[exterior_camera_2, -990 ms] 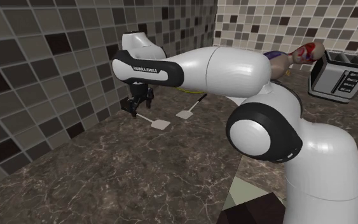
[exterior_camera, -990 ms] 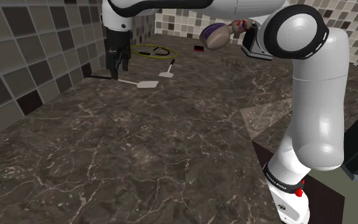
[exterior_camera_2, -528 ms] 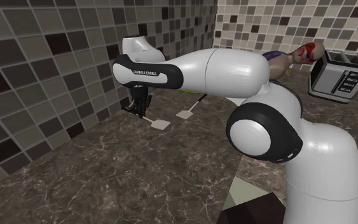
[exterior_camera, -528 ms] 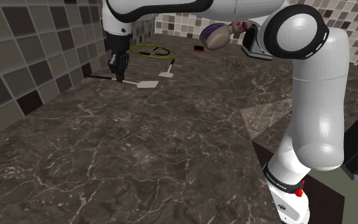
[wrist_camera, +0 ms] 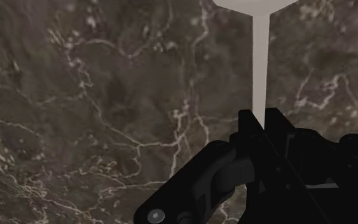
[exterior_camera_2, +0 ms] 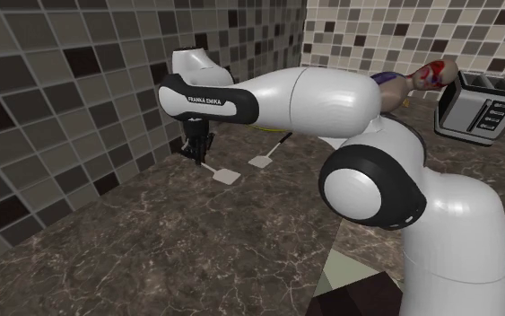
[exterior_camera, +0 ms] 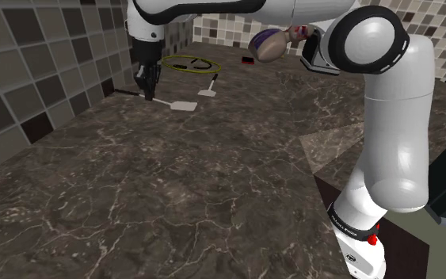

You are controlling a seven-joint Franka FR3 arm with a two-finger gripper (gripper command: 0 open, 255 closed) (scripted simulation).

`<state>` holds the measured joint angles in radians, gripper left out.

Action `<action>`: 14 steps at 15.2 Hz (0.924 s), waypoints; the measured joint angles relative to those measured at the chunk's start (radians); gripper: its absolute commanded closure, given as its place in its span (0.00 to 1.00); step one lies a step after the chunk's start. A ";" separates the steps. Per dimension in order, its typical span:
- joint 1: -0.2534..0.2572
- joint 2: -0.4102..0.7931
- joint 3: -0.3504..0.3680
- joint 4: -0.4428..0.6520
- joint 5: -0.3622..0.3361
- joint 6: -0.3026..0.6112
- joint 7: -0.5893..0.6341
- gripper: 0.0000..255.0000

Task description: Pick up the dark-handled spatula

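Black lettering "FRANKA EMIKA" runs along the white panel inside the black band of the arm (exterior_camera_2: 204, 101) in the second exterior view's upper left. Below it the all-black gripper (exterior_camera_2: 196, 154) stands upright over the dark, white-veined marble countertop (exterior_camera: 173, 198), close to the mosaic-tiled wall (exterior_camera: 47, 55). Its fingers (wrist_camera: 244, 130) are pinched together on the thin pale shaft of the dark-handled spatula (wrist_camera: 260, 63), whose flat squarish blade lies on the stone in the shoulder view's upper left
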<state>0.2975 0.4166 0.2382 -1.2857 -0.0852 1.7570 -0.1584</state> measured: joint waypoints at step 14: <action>0.028 0.066 0.000 0.284 -0.014 -0.218 0.002 1.00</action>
